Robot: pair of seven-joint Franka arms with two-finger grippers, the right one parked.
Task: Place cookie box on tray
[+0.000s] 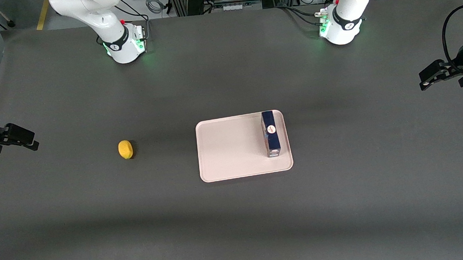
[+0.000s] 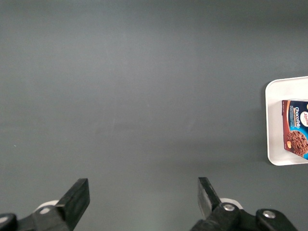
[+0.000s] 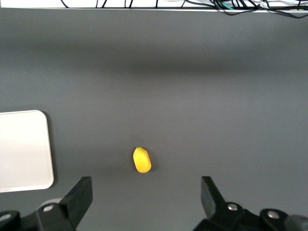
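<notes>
1. The cookie box [image 1: 270, 133] stands on the pink tray [image 1: 232, 150] — at the tray's edge toward the working arm's end, right of frame centre in the front view.
2. The gripper [image 1: 429, 79] hangs at the right edge of the front view, well apart from the tray, over bare dark table [image 1: 360, 202].
3. Its fingers [image 2: 77, 197] are spread wide, grasping nothing.
4. A small yellow rounded object [image 1: 125, 149] lies left of centre — toward the parked arm's end.

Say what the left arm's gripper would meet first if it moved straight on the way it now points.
Probably only bare table: the open gripper points at it, with the cookie box on the tray well off to the side.
</notes>
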